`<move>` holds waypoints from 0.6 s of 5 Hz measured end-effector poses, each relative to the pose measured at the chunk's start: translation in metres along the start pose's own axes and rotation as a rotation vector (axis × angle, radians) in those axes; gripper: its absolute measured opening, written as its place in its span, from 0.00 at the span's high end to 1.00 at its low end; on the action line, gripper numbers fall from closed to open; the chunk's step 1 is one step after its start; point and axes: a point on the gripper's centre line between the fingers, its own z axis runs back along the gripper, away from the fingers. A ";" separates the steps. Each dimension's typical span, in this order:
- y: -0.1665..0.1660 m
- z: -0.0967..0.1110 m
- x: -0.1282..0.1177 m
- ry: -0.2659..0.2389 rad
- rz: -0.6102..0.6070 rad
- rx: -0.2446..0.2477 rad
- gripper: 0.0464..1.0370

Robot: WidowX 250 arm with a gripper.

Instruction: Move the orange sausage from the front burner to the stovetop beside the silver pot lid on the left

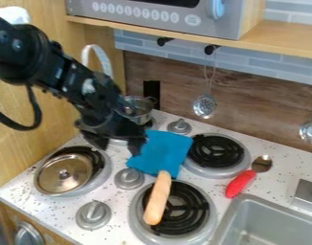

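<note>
Gripper (pixel 117 142) hangs low in the camera view, fingers apart, nothing seen between them, and right alongside it, at about 3 o'clock, there's the blue cloth (pixel 161 149)! One fingertip overlaps the cloth's near side from this angle; whether it actually touches, I cannot tell. The cloth spreads over the speckled counter (pixel 59 208), and at its lower end, around 5 o'clock from the gripper, a tan, rounded stick-like piece (pixel 158 198) lies across the front coil burner (pixel 192 201). Round at 8, a silver-toned lid (pixel 51 181); up at 1, the metal pot (pixel 140 110); out at 4, the red-handled spoon (pixel 240 183), well apart from the action.

So where are we? My read: a moment at the cloth's edge, either just ahead of a grip or just after a release, and one picture can't settle which. If it's a grip, the call is for a small shift toward 3 o'clock, fingertips either side of a fold, then a gentle squeeze. If it's a release, a straight lift will do, clean enough not to drag that fabric or nudge the tan piece!
</note>
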 end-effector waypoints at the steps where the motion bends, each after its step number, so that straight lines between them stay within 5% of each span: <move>1: -0.019 -0.005 -0.005 0.009 -0.010 -0.028 0.04; 3: -0.035 -0.010 -0.019 0.031 -0.026 -0.052 0.04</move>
